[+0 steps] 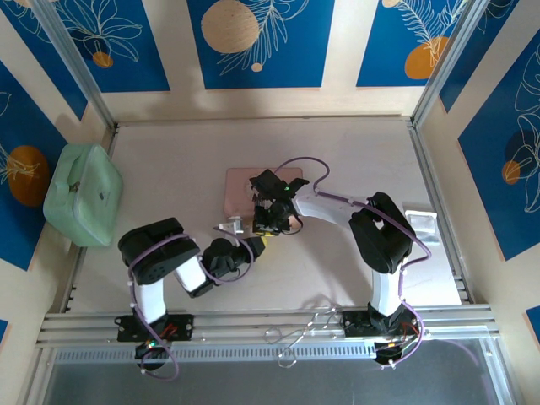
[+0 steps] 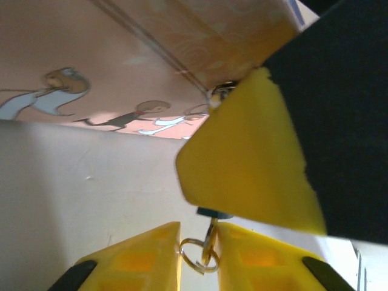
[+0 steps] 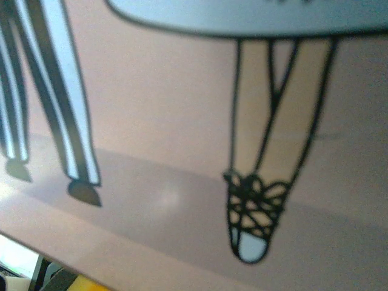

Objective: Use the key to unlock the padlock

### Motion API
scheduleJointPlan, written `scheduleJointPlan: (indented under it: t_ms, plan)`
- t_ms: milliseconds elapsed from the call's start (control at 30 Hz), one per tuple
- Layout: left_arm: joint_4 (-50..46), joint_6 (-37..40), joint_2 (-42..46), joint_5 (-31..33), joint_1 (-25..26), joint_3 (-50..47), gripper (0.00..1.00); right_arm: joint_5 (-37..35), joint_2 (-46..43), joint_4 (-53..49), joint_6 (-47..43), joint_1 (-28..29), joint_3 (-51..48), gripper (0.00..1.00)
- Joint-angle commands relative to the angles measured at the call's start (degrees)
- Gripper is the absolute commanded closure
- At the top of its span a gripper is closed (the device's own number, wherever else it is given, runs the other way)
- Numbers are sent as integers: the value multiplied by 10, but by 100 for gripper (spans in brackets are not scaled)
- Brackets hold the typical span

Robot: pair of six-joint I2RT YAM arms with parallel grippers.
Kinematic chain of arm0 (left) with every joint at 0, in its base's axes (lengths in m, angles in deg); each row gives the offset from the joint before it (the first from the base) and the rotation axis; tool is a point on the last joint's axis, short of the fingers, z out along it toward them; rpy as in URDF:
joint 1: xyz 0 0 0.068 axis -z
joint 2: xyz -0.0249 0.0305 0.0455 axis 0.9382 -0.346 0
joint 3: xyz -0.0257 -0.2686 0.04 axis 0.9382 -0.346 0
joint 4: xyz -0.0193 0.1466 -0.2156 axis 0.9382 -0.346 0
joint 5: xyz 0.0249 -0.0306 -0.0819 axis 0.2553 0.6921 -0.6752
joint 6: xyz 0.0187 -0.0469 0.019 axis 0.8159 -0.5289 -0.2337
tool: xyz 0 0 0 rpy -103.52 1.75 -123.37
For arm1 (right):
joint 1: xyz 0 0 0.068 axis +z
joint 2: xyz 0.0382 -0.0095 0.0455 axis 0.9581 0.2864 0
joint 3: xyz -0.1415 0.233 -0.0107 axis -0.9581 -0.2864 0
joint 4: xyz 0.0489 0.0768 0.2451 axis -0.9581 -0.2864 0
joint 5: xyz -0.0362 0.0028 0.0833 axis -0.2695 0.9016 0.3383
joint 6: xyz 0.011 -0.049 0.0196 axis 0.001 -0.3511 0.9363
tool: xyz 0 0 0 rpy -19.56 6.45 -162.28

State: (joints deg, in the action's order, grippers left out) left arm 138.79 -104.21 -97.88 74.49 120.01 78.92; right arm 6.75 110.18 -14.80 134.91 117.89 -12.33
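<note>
A: Beginning at the left gripper [image 2: 199, 229]: clenching on what?
B: Pinching the key [image 2: 210, 235] between its two yellow fingertips [image 2: 159, 245], and letting the key ring [image 2: 199, 257] dangle in the narrow gap beside the shaft.
A: Pointing which way?
B: Aiming the key's long axis straight out ahead of the tips, rightward and slightly far across the table [image 1: 169, 160], into the blue base of the padlock [image 2: 213, 212]. Touching it, and apparently sitting in the keyhole, though hiding the blade's end.
A: Holding the padlock how?
B: Squeezing it under a broad yellow pad [image 2: 242, 170] of the right gripper [image 1: 268, 221]. Covering nearly the whole body and hiding the opposite pad, so judging a closed grip more than seeing one. Hanging clear of the table, just near of the pink picture box [image 1: 245, 179].
A: Reaching from where?
B: Meeting tip to tip around the table's middle: pointing in from the near left with the key, from the right with the lock. Standing equally close, both touching the work.
A: Calling for what next?
B: Probably rolling the left wrist about that shaft line while bracing the lock on the right. Risking a bent or slipping key if twisting off-axis.
</note>
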Motion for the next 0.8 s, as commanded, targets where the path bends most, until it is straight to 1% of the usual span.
scheduleJointPlan:
  t_ms: [0, 100, 133, 167, 233, 333, 433, 500, 567, 700, 767]
  plan:
    - [9, -2, -11, 3, -8, 11, 87, 88, 9, -34, 26, -1, -17, 88]
    - [9, -9, -9, 2, -8, 12, 95, 87, 9, -31, 29, 0, -19, 87]
    - [7, -13, -8, 1, -8, 11, 98, 86, 10, -30, 30, 0, -19, 84]
    - [6, -19, -8, 1, -8, 10, 100, 85, 9, -28, 30, 0, -20, 79]
    - [6, -30, -9, 5, -8, 6, 100, 80, 5, -20, 35, 1, -25, 68]
    - [14, -46, -14, 10, -8, -2, 100, 73, -12, 9, 48, 2, -45, 59]
    - [19, -61, -21, 7, -8, -4, 100, 47, -44, 49, 66, 5, -78, 49]
    - [19, -70, -22, 5, -8, -4, 100, 23, -83, 94, 81, 9, -118, 43]
    - [19, -81, -19, 3, -8, -4, 100, -8, -126, 153, 101, 14, -170, 39]
    - [18, -100, -6, 1, -7, -6, 100, -37, -214, 341, 130, 19, -302, 32]
    - [19, -109, 0, -1, -8, -7, 100, -33, -233, 432, 133, 17, -348, 30]
